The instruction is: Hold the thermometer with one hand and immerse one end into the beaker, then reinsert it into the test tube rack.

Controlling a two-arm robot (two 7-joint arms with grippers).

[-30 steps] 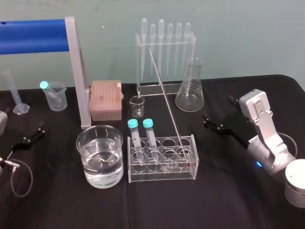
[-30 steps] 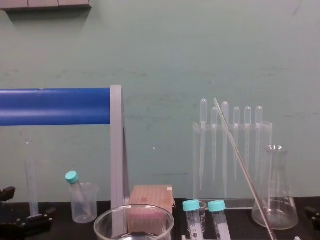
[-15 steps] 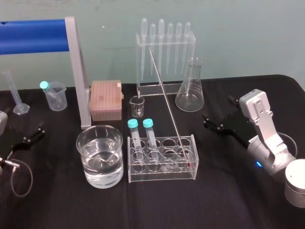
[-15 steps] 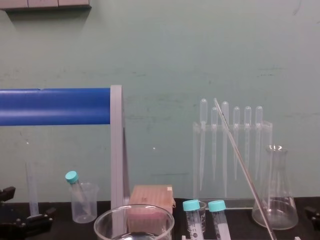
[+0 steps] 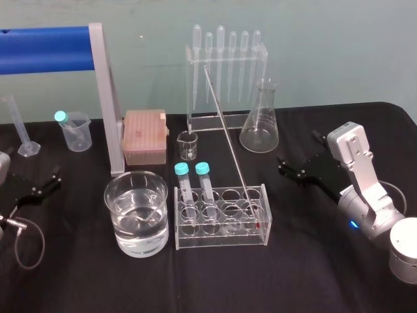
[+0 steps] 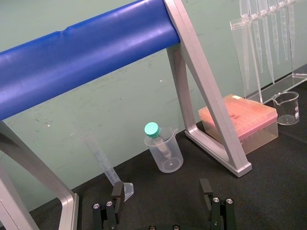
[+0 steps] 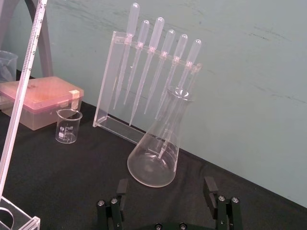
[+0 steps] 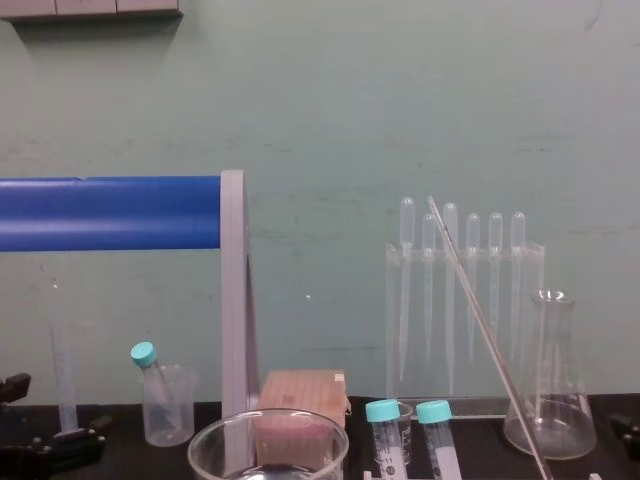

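A black-covered table (image 5: 293, 267) holds laboratory glassware. A long, thin clear-glass thermometer (image 5: 225, 128) stands with its lower end in the rear right hole of a clear acrylic test tube rack (image 5: 221, 238) near the middle of the table. It tilts up, back and toward the robot's left, so its top crosses in front of a clear stand (image 5: 208, 122) of bulb-topped plastic pipettes (image 5: 220, 52) at the back. Nothing grips the thermometer. Two teal-capped tubes (image 5: 204, 182) sit at the left end of the rack. Just beside the rack, on the robot's left, a wide clear glass beaker (image 5: 114, 225) stands partly filled with clear liquid. A clear conical flask (image 5: 259, 130) stands behind the rack to the right. A pink box (image 5: 143, 135) and a small glass beaker (image 5: 187, 145) stand behind it to the left. The right gripper (image 7: 164, 186), black on a silver arm, rests low on the table, well apart from the rack on the right. Its fingers are spread wide and hold nothing. The left gripper (image 6: 161, 189) lies at the table's left edge, also spread wide and empty, facing a small plastic beaker (image 6: 166, 155) beneath a blue bar (image 6: 86, 55).
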